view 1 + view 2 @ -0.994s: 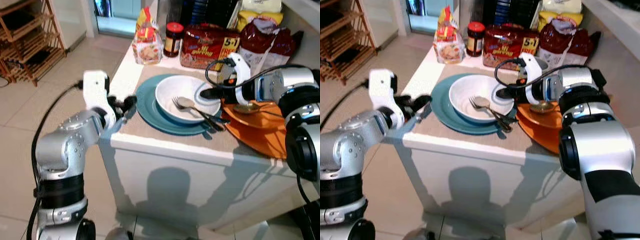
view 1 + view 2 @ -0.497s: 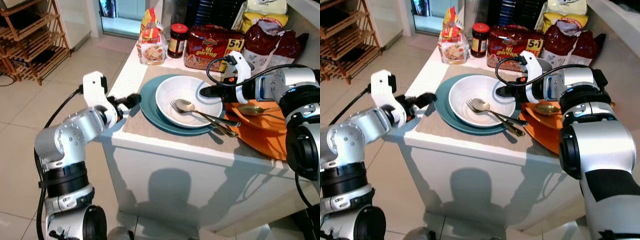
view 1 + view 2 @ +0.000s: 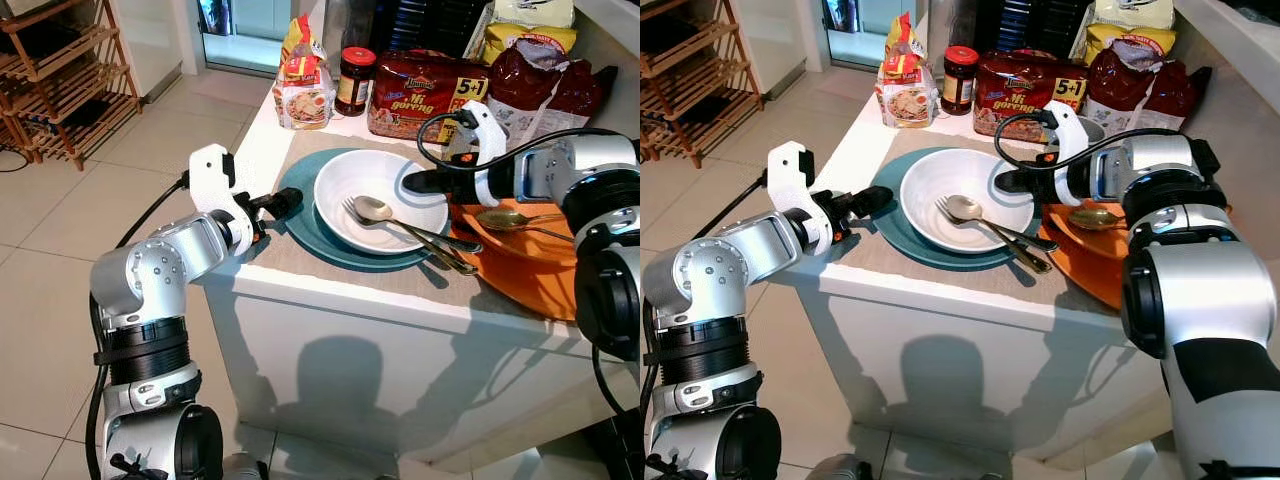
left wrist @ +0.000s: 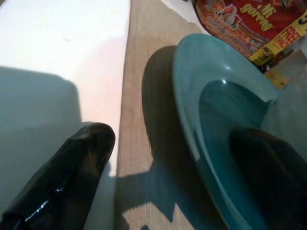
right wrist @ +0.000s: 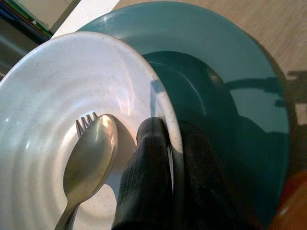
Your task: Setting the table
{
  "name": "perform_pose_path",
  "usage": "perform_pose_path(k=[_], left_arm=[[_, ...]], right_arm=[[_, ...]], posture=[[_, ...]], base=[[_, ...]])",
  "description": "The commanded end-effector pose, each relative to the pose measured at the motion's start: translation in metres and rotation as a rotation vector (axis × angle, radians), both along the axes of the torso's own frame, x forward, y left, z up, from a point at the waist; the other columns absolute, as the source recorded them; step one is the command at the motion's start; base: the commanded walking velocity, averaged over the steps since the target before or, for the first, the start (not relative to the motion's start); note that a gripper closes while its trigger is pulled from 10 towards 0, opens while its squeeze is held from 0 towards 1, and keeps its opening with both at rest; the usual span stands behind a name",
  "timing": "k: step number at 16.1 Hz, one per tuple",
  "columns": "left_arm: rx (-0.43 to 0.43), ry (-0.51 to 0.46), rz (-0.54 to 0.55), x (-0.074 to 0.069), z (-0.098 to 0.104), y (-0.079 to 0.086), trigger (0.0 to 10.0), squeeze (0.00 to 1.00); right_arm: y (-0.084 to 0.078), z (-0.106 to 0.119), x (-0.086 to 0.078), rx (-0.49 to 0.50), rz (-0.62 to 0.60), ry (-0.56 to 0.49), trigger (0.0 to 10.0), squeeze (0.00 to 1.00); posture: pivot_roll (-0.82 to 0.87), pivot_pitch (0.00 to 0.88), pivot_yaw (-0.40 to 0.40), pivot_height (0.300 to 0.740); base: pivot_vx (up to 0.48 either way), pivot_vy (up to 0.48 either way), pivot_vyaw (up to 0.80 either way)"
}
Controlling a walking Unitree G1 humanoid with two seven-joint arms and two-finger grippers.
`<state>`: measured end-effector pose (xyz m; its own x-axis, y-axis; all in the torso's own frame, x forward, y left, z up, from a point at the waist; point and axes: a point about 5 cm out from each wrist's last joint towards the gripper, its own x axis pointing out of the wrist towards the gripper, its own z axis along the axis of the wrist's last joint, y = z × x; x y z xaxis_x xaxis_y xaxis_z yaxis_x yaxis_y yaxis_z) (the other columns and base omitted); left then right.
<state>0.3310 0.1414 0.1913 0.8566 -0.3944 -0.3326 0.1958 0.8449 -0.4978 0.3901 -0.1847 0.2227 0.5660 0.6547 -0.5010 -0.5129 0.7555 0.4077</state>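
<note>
On the white table [image 3: 262, 150], a woven placemat [image 3: 300, 255] carries a teal plate [image 3: 300, 215], and a white bowl [image 3: 375, 175] sits on the plate. A spoon [image 3: 372, 209] and a fork [image 3: 352, 210] lie with their heads in the bowl and their handles out over its rim, toward an orange plate [image 3: 520, 265] that holds another spoon [image 3: 500, 216]. Behind them stand a jar [image 3: 356, 80] and several snack bags [image 3: 420, 95].

The right gripper [image 3: 412, 182] has its jaws pressed on the right rim of the white bowl, one finger inside and one outside, as the right wrist view shows. The forearm lies almost level above the orange plate, reaching in from the right.

The left gripper [image 3: 282, 204] is low at the near-left edge of the teal plate, jaws spread: one finger is on the mat beside the rim, the other is close over the plate. It does not hold anything. Its elbow is bent, and the forearm points across the table corner.

The bowl looks like stiff, glazed ceramic, so I judge it rather heavy, slippery and easy to chip. A thin rim pinch can let it tilt, and then the loose cutlery may slide. The plate's low rim gives little to hold; it is better to take it from under the edge.
</note>
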Motion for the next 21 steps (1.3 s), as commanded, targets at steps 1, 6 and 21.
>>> perform_pose_path(k=[1,6,21], left_arm=[[-0.014,-0.001,-0.009,0.002,0.002,-0.005,10.0,0.33],[-0.100,0.023,-0.091,0.009,-0.001,-0.032,8.7,0.16],[-0.129,0.079,0.042,0.021,-0.017,-0.020,0.0,0.15]], right_arm=[[-0.008,0.003,0.000,0.000,-0.023,-0.005,0.0,0.00],[-0.011,0.004,-0.001,0.008,-0.036,-0.004,0.0,0.00],[-0.014,0.026,0.000,0.144,-0.081,-0.032,0.0,0.00]], posture=[[0.02,0.000,-0.058,0.740],[0.00,0.000,-0.042,0.740],[-0.02,0.000,-0.026,0.740]], base=[[0.000,0.000,0.00],[0.000,0.000,0.00],[0.000,0.000,0.00]])
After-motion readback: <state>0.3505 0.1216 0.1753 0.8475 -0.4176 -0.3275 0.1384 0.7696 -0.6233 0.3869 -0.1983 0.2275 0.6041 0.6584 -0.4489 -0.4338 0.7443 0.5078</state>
